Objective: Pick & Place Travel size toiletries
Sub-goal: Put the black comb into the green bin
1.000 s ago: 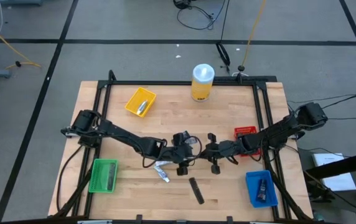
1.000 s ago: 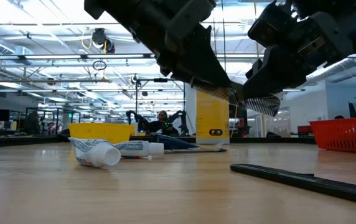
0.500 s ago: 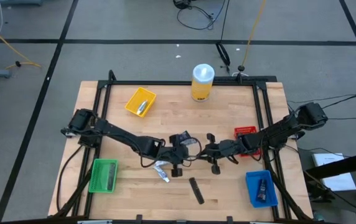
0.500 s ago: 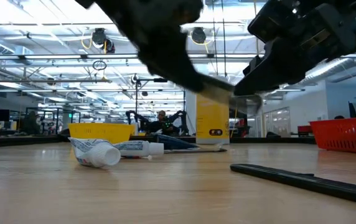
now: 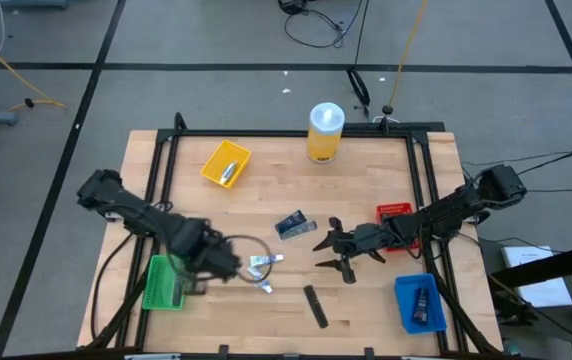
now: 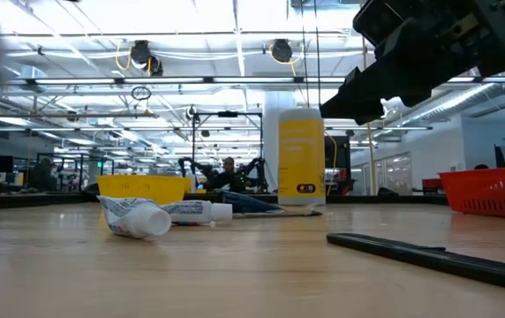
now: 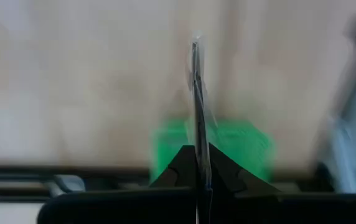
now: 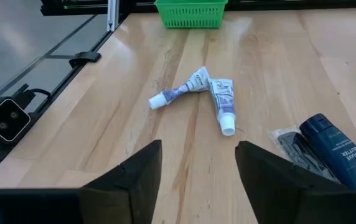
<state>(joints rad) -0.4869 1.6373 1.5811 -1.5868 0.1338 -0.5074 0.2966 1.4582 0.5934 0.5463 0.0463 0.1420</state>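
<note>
My left gripper [image 5: 216,264], blurred, is over the near left of the table beside the green bin [image 5: 166,283], shut on a thin flat toiletry stick [image 7: 195,93] seen edge-on. My right gripper [image 5: 334,254] hangs open right of centre, nothing between its fingers [image 8: 196,177]. Two small white tubes [image 5: 263,272] lie on their sides near the middle [image 8: 221,106]. A dark blue bottle with a sachet [image 5: 291,225] lies beyond them. A black flat stick [image 5: 316,305] lies toward the near edge. My left gripper pinches the flat stick between its two shut fingers, by the stick's near end [image 7: 198,163]. The fingers press on its two flat faces and lie along it. The rest of the stick juts out past the fingertips, lifted clear of the table, with the green bin [image 7: 212,146] behind it.
A yellow bin [image 5: 226,163] with a tube stands at the far left, a yellow canister [image 5: 325,132] at the far middle. A red bin [image 5: 396,213] is on the right and a blue bin [image 5: 418,303] with items at the near right. The tubes sit between both grippers.
Over the table's middle my left gripper shut on the flat stick that my right gripper held, and my right gripper opened and let go. My left gripper then swung fast toward the table's left and near edge, toward the green bin, carrying the stick. My right gripper stayed about where it was.
</note>
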